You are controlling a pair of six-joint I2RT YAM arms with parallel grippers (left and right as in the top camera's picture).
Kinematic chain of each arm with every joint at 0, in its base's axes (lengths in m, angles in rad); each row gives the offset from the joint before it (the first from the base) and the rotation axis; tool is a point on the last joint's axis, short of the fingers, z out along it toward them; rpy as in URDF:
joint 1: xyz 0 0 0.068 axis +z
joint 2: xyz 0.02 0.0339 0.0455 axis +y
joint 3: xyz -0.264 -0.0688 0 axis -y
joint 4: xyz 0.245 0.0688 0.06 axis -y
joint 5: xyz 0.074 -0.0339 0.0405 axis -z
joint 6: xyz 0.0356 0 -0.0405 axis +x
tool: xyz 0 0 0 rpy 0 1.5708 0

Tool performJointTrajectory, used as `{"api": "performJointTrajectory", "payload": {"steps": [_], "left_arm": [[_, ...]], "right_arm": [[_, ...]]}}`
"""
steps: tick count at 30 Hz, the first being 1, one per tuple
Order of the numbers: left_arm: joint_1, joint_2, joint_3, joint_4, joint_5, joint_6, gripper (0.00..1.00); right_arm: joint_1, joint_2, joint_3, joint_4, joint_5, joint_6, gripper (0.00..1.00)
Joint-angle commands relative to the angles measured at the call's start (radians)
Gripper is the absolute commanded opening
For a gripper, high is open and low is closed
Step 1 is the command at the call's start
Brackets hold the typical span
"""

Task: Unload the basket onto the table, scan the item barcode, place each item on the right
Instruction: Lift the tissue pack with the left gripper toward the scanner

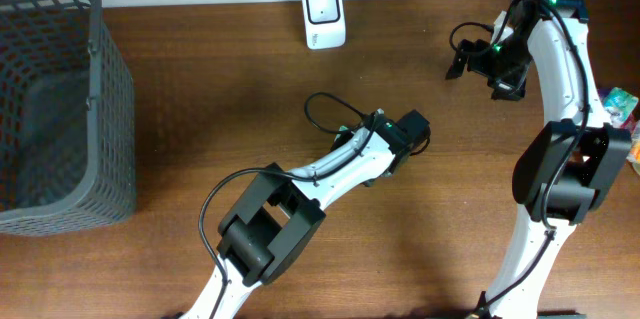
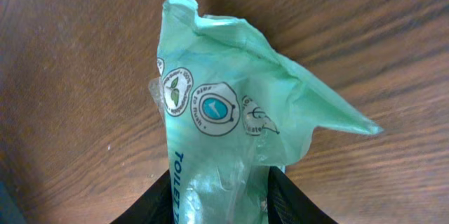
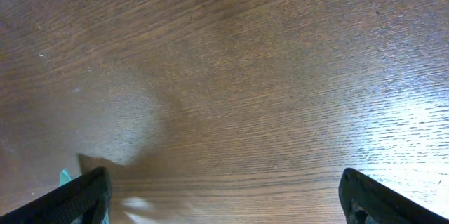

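Green pkt [image 2: 231,104] in left tool [image 2: 221,206] grip, jaws partly closed on it; right tool [image 3: 224,192] wide open over table [image 3: 245,76]

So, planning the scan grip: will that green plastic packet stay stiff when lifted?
Probably floppy: the green packet is thin crumpled film with a creased top. Likely light for its size; the glossy surface may slip.

packet [image 2: 231,112]: pale green, white badges, blue lettering | table [image 1: 200,109]: brown woodgrain | basket [image 1: 60,109]: grey mesh | scanner [image 1: 324,14]: white
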Motion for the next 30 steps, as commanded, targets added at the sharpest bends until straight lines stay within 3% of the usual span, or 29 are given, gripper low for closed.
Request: {"api": "performJointTrajectory", "payload": {"steps": [1,6,12,21,30], "left_arm": [[0.005,0.011,0.069,-0.043,0.051,-0.007,0.37],[0.042,0.011,0.207,-0.095,0.167,-0.007,0.34],[0.14,0.011,0.354,-0.143,0.412,-0.007,0.32],[0.278,0.011,0.366,-0.145,0.466,-0.006,0.31],[0.297,0.011,0.366,-0.144,0.465,-0.006,0.33]], "right_arm": [[-0.003,0.0,0.011,0.0,0.013,-0.003,0.99],[-0.003,0.0,0.011,0.0,0.013,-0.003,0.98],[-0.003,0.0,0.011,0.0,0.013,-0.003,0.99],[-0.003,0.0,0.011,0.0,0.013,-0.003,0.99],[-0.003,0.0,0.011,0.0,0.013,-0.003,0.99]]}}
